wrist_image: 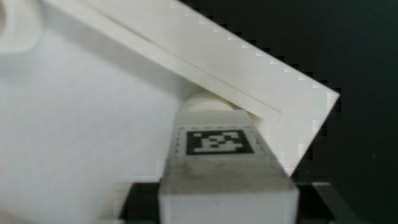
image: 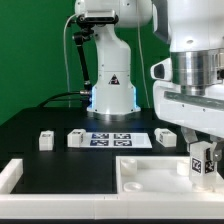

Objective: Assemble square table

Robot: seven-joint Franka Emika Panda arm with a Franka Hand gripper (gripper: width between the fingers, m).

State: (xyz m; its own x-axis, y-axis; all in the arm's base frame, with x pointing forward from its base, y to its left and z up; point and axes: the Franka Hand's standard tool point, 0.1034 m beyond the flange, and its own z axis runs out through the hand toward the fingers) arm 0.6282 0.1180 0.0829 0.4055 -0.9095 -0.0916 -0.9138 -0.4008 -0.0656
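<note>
Leg (wrist_image: 221,150) gripped in hand (wrist_image: 217,203), at panel (wrist_image: 89,130) corner

A flat green backdrop (image: 30,50) closes the scene behind the black table (image: 30,125), whose matte top reads dark and featureless in the wrist view too. The marker board (image: 112,138) lies flat near the table's middle, and a low white border wall (image: 8,172) edges the near side. Light is even and soft.

No letters or numbers are legible. A black-and-white square tag (wrist_image: 215,141) sits on the short white plastic leg (wrist_image: 224,178) between the jaws. Well beyond the jaws, a black warning triangle (image: 113,82) marks the white robot base (image: 112,98). The flat white marker board (image: 142,140) bears several tags.
</note>
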